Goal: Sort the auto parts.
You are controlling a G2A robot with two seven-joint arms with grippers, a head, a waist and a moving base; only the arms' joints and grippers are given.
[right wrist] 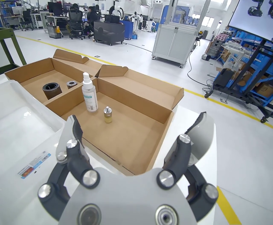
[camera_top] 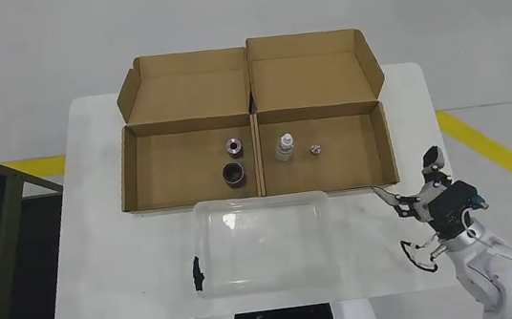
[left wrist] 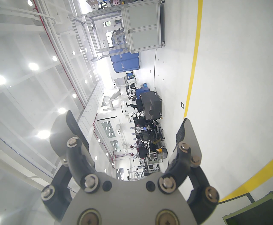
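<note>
Over a corner of the white desk (camera_top: 106,274) the right tool (right wrist: 138,119) hovers, spread wide, empty. Left tool (left wrist: 127,117) gapes empty, aimed away from it.

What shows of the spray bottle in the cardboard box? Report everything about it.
The spray bottle is a slim, clear plastic cylinder with a white spray head and a pale label around its lower body. It stands upright on the floor of a cardboard box, close to the wall shared with the neighbouring box. A small brass-coloured fitting stands beside it, apart. Only the box floor touches it.
</note>
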